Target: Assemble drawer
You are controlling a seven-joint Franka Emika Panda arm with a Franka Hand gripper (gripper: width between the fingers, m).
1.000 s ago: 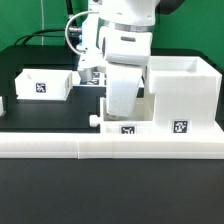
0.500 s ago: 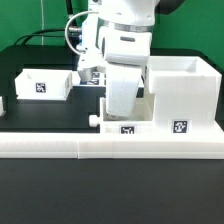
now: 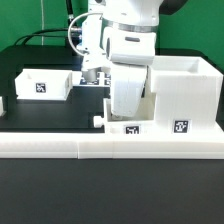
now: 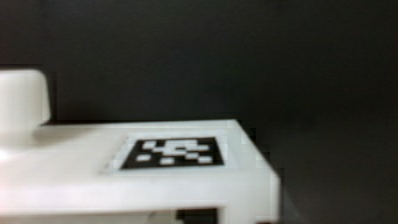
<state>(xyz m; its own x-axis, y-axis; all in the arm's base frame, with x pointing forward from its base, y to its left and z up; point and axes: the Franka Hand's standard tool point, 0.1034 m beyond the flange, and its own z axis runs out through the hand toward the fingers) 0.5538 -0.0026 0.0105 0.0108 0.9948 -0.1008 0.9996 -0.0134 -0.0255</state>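
The knobbed tray lay directly beneath the end effector at the worktop's walled edge, knob pointing away from the casing just beside it; whether the end effector gripped it could not be told.

No writing is legible; only black-and-white square tags mark the white drawer parts.

The black table carries drawer casing, open tray, knobbed tray and border wall.
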